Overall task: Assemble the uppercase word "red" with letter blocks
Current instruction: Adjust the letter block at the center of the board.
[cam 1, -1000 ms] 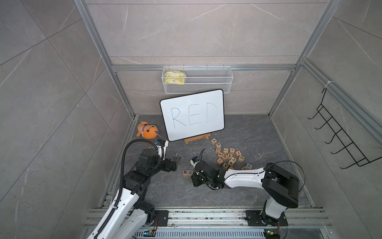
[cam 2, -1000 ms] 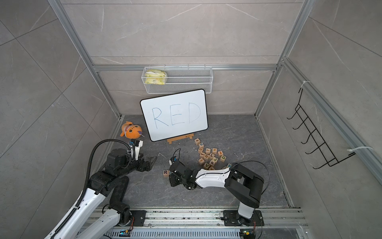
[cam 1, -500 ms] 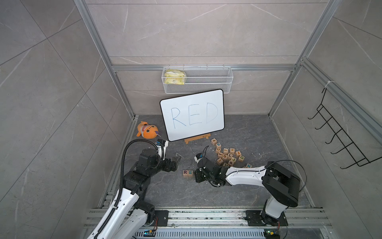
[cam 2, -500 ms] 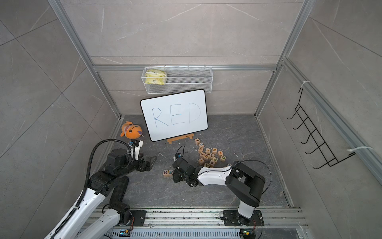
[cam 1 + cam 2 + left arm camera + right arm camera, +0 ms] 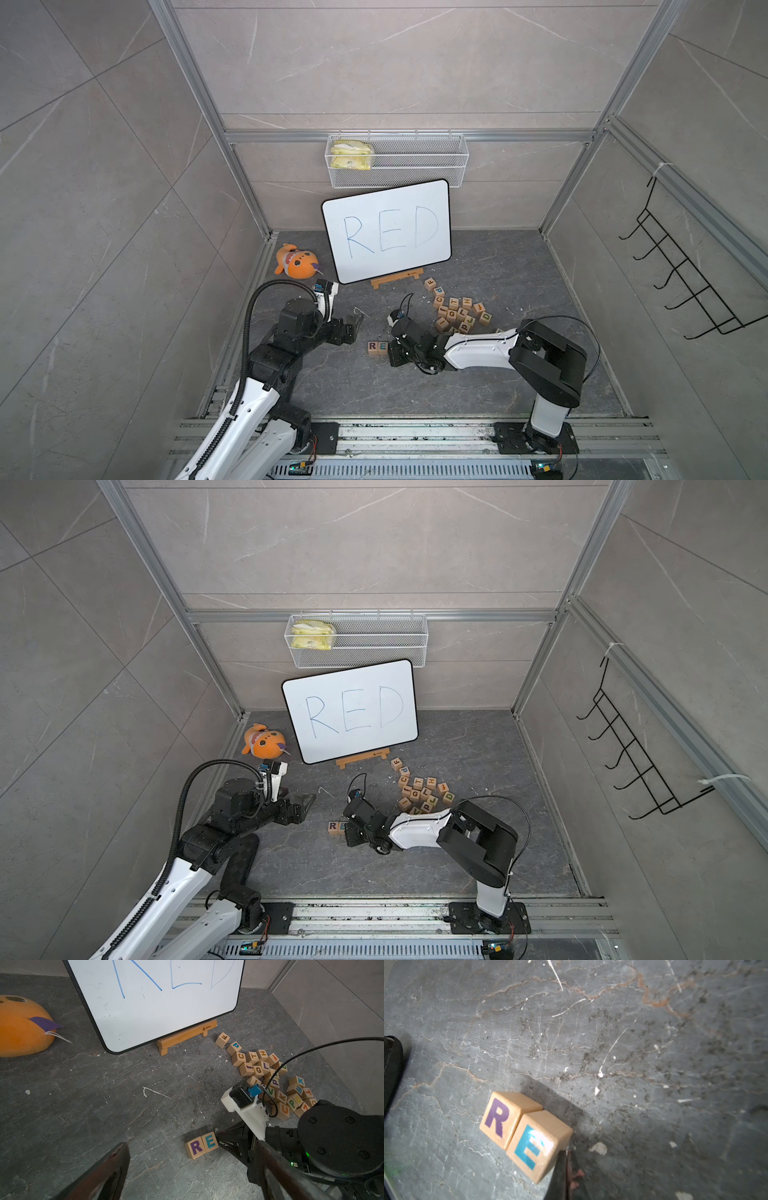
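Observation:
Two letter blocks stand side by side on the grey floor: the purple R block [image 5: 372,345] [image 5: 196,1147] [image 5: 497,1118] and, touching it, the blue E block [image 5: 381,346] [image 5: 211,1141] [image 5: 533,1145]. My right gripper [image 5: 391,348] [image 5: 566,1159] is shut on nothing, with its tips low against the E block's outer side. My left gripper [image 5: 353,322] hangs open a little to the left and behind the pair, holding nothing. A green D block [image 5: 485,318] [image 5: 448,797] lies at the edge of the loose pile. The word "red" reads R, E only.
A pile of loose letter blocks [image 5: 457,313] [image 5: 270,1080] lies right of the pair, behind my right arm. The white board [image 5: 386,230] with "RED" leans on a wooden stand at the back. An orange plush [image 5: 296,262] sits at the back left. A wire basket [image 5: 397,160] hangs on the wall.
My right gripper has shifted a little beside the E block, which now shows fully next to the R. The left arm has not moved.

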